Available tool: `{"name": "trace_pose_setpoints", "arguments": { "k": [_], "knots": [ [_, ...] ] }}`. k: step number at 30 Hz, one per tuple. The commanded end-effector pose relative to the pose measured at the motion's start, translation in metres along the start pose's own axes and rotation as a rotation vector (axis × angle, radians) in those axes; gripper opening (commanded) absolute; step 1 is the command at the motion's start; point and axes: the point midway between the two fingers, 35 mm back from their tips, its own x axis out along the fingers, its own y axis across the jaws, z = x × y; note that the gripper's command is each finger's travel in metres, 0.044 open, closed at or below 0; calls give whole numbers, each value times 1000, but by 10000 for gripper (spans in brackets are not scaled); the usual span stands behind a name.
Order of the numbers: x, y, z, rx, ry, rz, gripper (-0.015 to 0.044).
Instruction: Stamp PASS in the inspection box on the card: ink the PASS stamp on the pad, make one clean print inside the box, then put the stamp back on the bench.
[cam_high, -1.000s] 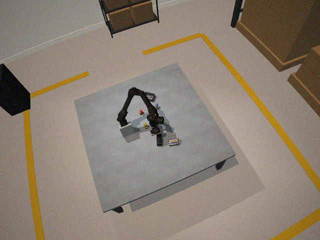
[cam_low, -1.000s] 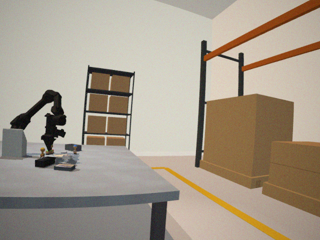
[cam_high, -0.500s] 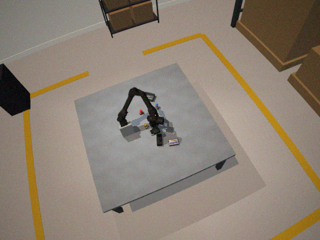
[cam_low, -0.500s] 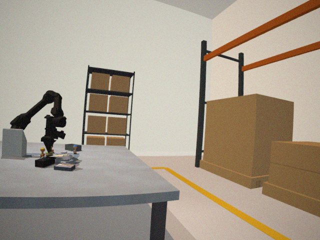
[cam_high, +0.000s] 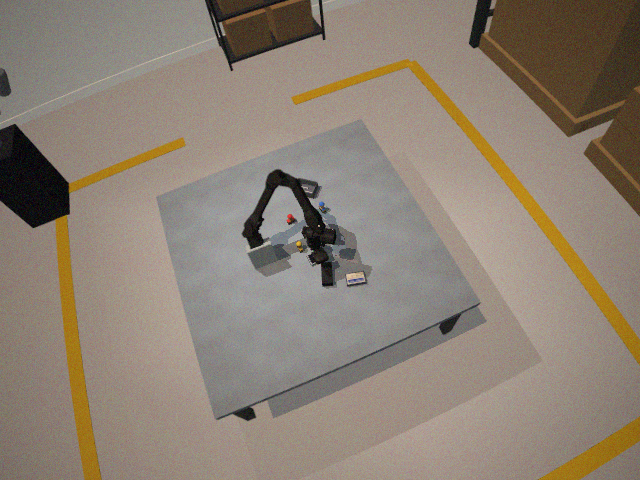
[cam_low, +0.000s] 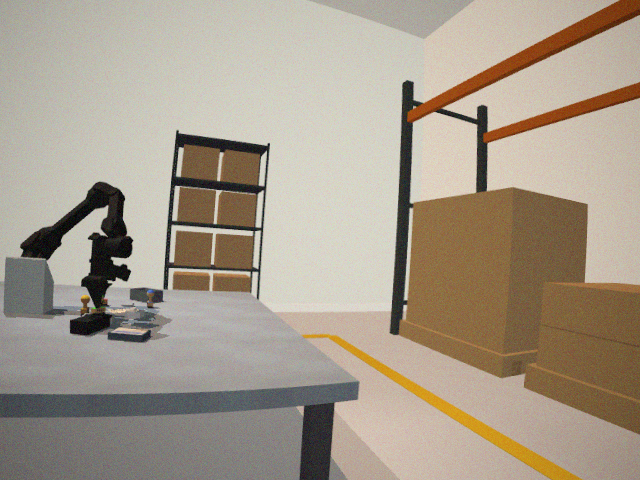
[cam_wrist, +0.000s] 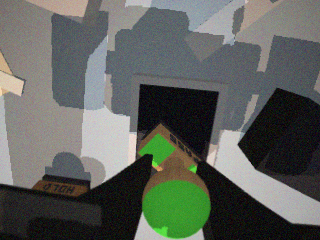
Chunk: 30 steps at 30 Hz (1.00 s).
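My gripper (cam_wrist: 174, 164) (cam_low: 99, 305) is shut on the green-knobbed stamp (cam_wrist: 176, 207), whose wooden block shows partly hidden lettering. The stamp is over the near part of the ink pad (cam_wrist: 175, 105), a black square in a grey frame. The block is turned at an angle to the pad; I cannot tell whether they touch. A cream, card-like piece (cam_wrist: 7, 77) shows at the left edge of the wrist view. It may be the inspection card, but its box is not visible. In the top view the arm hides most of that area.
A yellow-knobbed HOLD stamp (cam_high: 299, 245) (cam_low: 85, 303) (cam_wrist: 60, 187) stands near the gripper. A black block (cam_high: 327, 274) (cam_low: 89, 323) (cam_wrist: 280, 135) is close on the other side. A labelled box (cam_high: 355, 278) (cam_low: 129, 334), red stamp (cam_high: 290, 218), blue stamp (cam_high: 322, 206) and dark tray (cam_high: 309, 188) also stand there.
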Motion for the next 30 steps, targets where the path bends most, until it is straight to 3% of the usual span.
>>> {"name": "trace_pose_setpoints", "arguments": {
  "k": [1,30],
  "knots": [
    [2,0,0,3,-2,2,0],
    [7,0,0,0,-2,3,0]
  ]
}}
